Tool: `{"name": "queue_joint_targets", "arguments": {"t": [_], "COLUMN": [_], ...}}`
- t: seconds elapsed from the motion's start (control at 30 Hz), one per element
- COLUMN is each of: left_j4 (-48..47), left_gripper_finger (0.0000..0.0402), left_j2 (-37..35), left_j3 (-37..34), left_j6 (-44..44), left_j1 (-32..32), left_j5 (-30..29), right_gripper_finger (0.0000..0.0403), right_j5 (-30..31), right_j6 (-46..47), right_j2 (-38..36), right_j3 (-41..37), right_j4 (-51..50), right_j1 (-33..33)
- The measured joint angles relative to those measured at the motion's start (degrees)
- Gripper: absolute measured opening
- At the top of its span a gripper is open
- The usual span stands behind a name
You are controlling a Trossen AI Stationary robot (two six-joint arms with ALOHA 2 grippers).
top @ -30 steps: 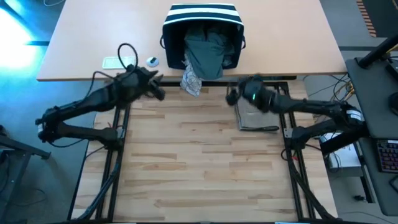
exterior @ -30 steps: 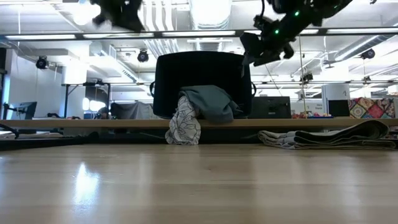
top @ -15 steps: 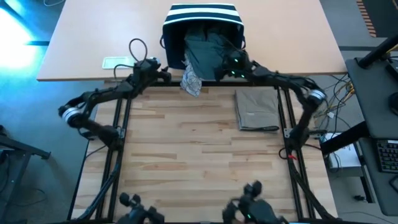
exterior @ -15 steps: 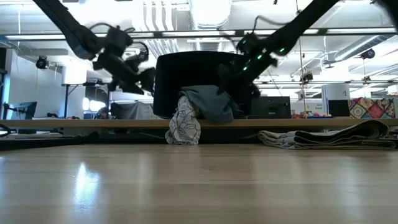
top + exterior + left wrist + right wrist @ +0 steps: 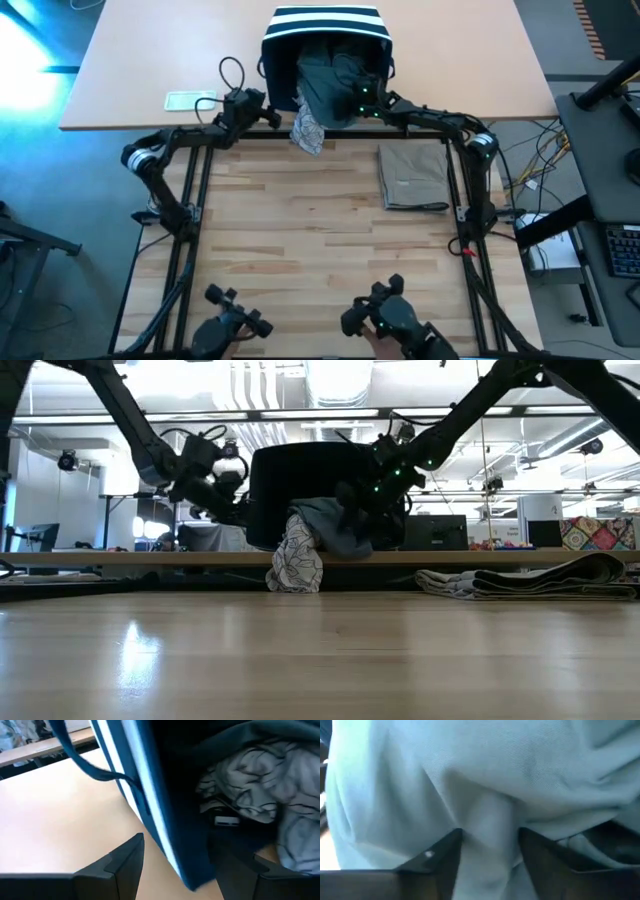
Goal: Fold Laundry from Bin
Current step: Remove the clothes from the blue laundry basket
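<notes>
Between right gripper [image 5: 487,850] jaws, teal garment [image 5: 485,780] fold; bin [image 5: 325,25] behind.

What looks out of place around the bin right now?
The bin lies tipped on its side, mouth toward the work table. A teal garment and a grey-white patterned one spill over the table edge. A tan garment lies folded flat. The left pincer straddles the bin wall; the right pincer is closing on teal cloth.

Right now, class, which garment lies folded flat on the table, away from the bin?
The tan garment, alone near the right arm; the teal and patterned ones spill from the bin.
</notes>
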Motion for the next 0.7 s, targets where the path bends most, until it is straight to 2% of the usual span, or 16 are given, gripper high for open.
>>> {"name": "queue_joint_targets", "arguments": {"t": [0.13,0.2,0.23,0.43,0.57,0.7], "left_j4": [3.91,4.12,4.08,2.11,1.52,1.48], "left_gripper_finger": [0.0194,0.0178,0.0165,0.0023,0.0017,0.0003], "left_j2": [3.98,6.00,7.22,12.60,12.64,12.64], "left_j3": [1.48,3.10,3.99,8.80,9.51,9.26], "left_j6": [-0.10,-0.18,-0.62,-5.57,-5.62,-6.08], "left_j1": [0.32,0.30,0.30,0.34,0.23,0.23], "left_j5": [0.01,-0.01,-0.01,-3.98,-5.93,-7.04], "right_gripper_finger": [0.0090,0.0037,0.0024,0.0009,0.0009,0.0009], "right_j5": [0.45,-0.71,-2.46,-14.06,-18.71,-20.70], "right_j6": [-4.33,-5.38,-6.13,-6.44,-10.43,-16.98], "right_j2": [-2.27,-3.57,-4.13,-7.78,-11.52,-16.37], "right_j3": [-0.49,-0.67,-0.71,-1.06,-2.71,-5.88], "right_j4": [-0.47,-0.41,-0.49,-4.35,-9.67,-16.38], "right_j1": [0.00,0.03,0.11,2.32,6.44,13.92]}}
